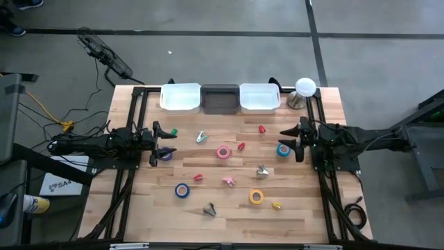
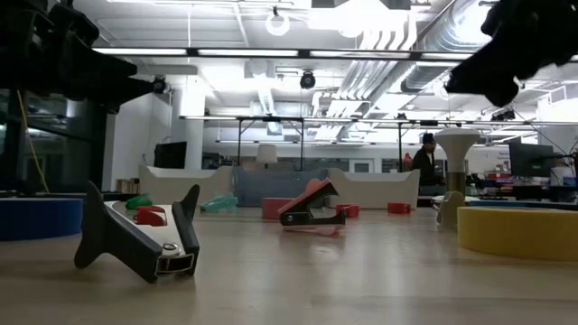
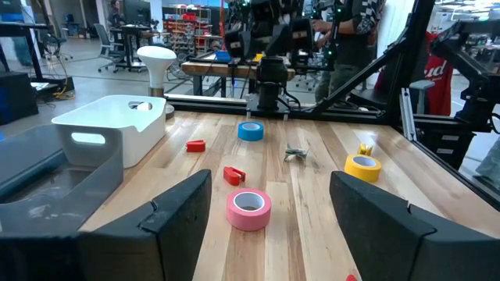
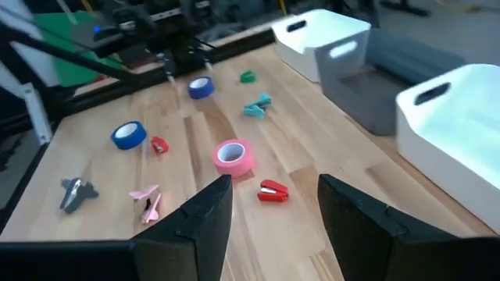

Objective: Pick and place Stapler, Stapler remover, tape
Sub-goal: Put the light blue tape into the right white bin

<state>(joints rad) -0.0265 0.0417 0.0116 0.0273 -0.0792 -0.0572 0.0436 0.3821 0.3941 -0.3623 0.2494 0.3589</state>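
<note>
Across the high view, a pale wood-plank table (image 1: 229,208) sits on grey floor with dark seams; three bins line its 12 o'clock edge, white (image 1: 180,96), grey (image 1: 219,98), white (image 1: 259,96), with a white-domed lamp (image 1: 304,89) at their 3 o'clock end. Left gripper (image 1: 164,142) waits at 9 o'clock of the table, fingers spread, holding nothing; a purple tape roll (image 1: 166,156) lies just by it. Right gripper (image 1: 292,140) is moving at 3 o'clock, fingers likewise spread and empty, with a cyan tape roll (image 1: 283,149) beside it. Pink tape roll (image 1: 223,152) lies near table centre; blue tape roll (image 1: 182,190) toward 7 o'clock of centre, yellow tape roll (image 1: 257,196) toward 5 o'clock. Small red, pink, teal and grey pieces are scattered between; which are staplers and which removers cannot be told from above. Low view: a dark staple remover (image 2: 144,236) stands close on the planks, a red-and-black one (image 2: 312,206) farther back, the yellow roll's side at 3 o'clock; beyond, an open workshop with ceiling ducts, strip lights and a person standing far off. Left wrist view: the pink roll ahead between the spread fingers (image 3: 176,222), benches and equipment racks behind. Right wrist view: the pink roll and a small red stapler (image 4: 273,191) ahead of the parted fingers (image 4: 201,218), bins to one side.
</note>
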